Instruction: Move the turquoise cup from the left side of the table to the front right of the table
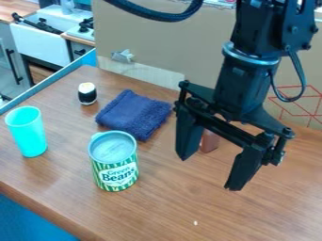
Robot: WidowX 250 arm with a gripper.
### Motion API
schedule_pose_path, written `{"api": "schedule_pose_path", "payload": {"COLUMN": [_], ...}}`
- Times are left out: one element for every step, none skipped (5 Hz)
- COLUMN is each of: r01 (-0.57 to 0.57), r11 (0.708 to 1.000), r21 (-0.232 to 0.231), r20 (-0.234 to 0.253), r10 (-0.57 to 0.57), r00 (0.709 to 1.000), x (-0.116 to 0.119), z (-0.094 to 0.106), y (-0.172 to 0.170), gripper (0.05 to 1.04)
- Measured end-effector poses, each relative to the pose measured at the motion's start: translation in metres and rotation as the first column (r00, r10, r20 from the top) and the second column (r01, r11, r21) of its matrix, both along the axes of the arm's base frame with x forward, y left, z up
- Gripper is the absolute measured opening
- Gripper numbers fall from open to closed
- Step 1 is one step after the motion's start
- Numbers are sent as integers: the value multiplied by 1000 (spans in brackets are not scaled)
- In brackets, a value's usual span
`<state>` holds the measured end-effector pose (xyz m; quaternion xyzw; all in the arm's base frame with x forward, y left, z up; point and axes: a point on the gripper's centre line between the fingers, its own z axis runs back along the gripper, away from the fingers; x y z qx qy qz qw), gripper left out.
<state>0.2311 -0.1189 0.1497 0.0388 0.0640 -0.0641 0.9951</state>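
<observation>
We see the black two-finger gripper (207,173) spread apart, empty; the brown wood-grain table (151,207) supports the upright green-and-white striped cylindrical can (115,162).

Your thick black arm (242,84) has a shiny grey ring (252,57), a bendy black cable (166,17) and a black two-finger pincer (208,174).

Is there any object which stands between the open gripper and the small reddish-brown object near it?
Nothing visible stands between the gripper and the reddish-brown object, though a finger partly hides the object. The green beans can and blue cloth lie off toward the picture's left.
</observation>
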Motion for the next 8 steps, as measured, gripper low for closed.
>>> {"api": "schedule_pose_path", "payload": {"r01": [1, -26, -6, -66, -97, -89, -88, -101], "r11": [1000, 997, 997, 988, 980, 985, 986, 985], "r21": [19, 67, 74, 139, 173, 150, 144, 139], "r20": [-30, 11, 66, 57, -23, -45, -50, -68], "r10": [0, 25, 1, 58, 103, 97, 96, 112], "r00": [1000, 1000, 998, 997, 994, 994, 994, 991], "x": [-2, 1, 2, -4, 1, -2, 3, 5], "z": [-8, 6, 31, 29, 12, 8, -5, -19], "y": [2, 31, 70, 118, 167, 200, 213, 229], "gripper": [1000, 999, 1000, 1000, 1000, 1000, 1000, 1000]}}
